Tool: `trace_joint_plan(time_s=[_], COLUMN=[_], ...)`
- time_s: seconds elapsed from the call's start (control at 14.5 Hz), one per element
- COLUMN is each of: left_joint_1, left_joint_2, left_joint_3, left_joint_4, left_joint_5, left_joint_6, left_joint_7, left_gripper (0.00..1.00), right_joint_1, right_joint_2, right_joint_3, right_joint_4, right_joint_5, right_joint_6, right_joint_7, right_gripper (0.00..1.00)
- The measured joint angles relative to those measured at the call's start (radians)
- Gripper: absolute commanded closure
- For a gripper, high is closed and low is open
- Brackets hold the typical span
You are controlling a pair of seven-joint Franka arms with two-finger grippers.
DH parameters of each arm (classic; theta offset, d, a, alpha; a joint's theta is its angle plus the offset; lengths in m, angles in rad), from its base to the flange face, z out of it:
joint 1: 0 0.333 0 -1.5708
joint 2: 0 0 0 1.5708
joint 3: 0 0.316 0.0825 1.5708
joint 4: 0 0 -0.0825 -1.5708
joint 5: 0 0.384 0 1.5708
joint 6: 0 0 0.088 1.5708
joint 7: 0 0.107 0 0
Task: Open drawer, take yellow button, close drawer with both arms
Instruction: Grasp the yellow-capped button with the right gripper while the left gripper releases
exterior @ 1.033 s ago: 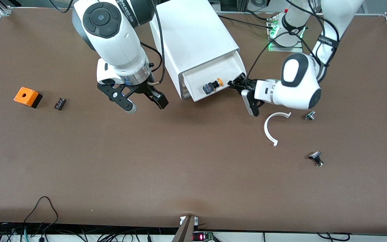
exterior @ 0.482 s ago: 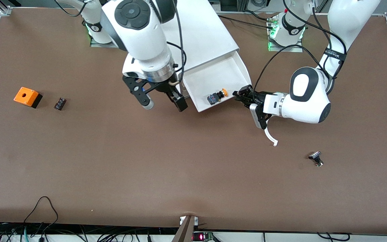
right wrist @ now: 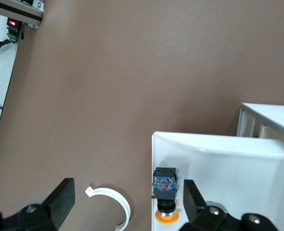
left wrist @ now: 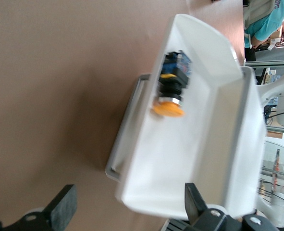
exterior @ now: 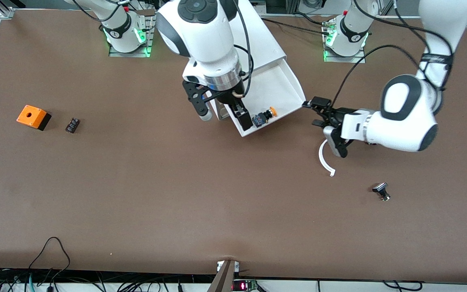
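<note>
drawer (exterior: pixel 276 87) pulled out | button (exterior: pixel 264 115) lying in its front corner, long axis along the front wall | right claw (exterior: pixel 222 114) wide, empty, above it, off to one side | left claw (exterior: pixel 326 125) wide, off the handle end

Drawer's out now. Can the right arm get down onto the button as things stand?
Probably yes: the drawer stands open, the button lies uncovered in it, and the open right gripper hangs just above, beside it.

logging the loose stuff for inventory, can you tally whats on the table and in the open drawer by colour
orange: 2, the box and the button in the drawer
black: 2, the small part and the capped piece
white: 1, the curved strip
silver: 1, the small metal fitting, now hidden under the left arm
total: 6
</note>
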Motion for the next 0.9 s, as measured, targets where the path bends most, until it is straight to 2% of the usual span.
trace_joint_plan(time_s=[0.28,0.48,0.9], left_joint_1=[-0.008,-0.025,-0.040], left_joint_2=[-0.020,-0.020,-0.024], left_joint_3=[-0.013,-0.020,-0.026], left_joint_4=[0.132,0.218,0.350], left_joint_5=[0.164,0.303,0.569], left_joint_6=[-0.126,-0.147,-0.206], left_joint_7=[-0.233,-0.359,-0.445], left_gripper=[0.00,0.00,0.00], right_joint_1=[0.049,0.067,0.095], right_joint_2=[0.061,0.107,0.174], right_joint_3=[0.001,0.000,0.001], right_joint_4=[0.001,0.002,0.002], right_joint_5=[0.000,0.000,0.000], right_joint_6=[0.046,0.063,0.076], right_joint_7=[0.048,0.052,0.052], right_gripper=[0.00,0.00,0.00])
